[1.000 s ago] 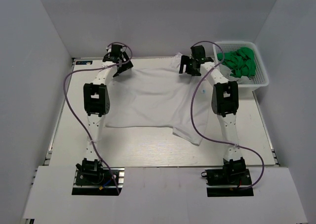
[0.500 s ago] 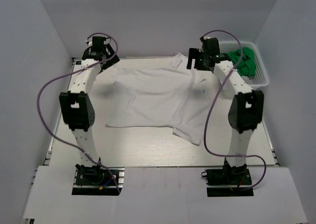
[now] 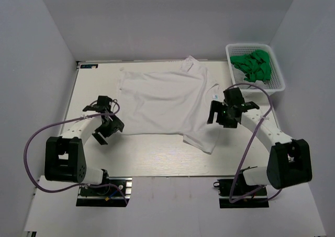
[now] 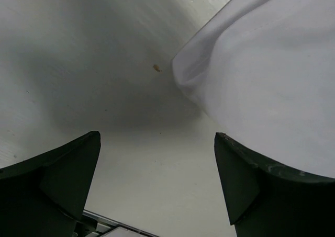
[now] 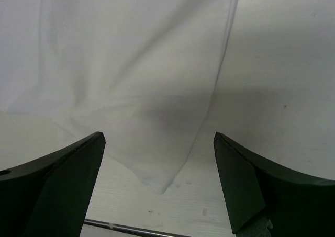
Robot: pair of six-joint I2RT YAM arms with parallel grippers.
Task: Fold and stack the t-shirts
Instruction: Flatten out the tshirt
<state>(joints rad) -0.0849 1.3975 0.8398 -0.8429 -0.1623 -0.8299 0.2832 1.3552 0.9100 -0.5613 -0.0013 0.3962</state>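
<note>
- On the tabletop (image 3: pixel 157 161), the white shirt (image 3: pixel 162 98) lies spread flat, collar at the right edge; both hands were at the far edge a second ago.
- My left hand (image 3: pixel 104 124) has dropped back beside the shirt's near left corner, fingers wide apart and empty.
- My right hand (image 3: pixel 222 114) now hovers over the near sleeve, also wide open and holding nothing.
- The near right corner stays rumpled, so I judge one more smoothing pull comes before the first fold.

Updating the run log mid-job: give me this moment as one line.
white t-shirt: spread on table, unfolded | left pincer: open, by near-left corner | right pincer: open, over right edge | grasp: none
</note>
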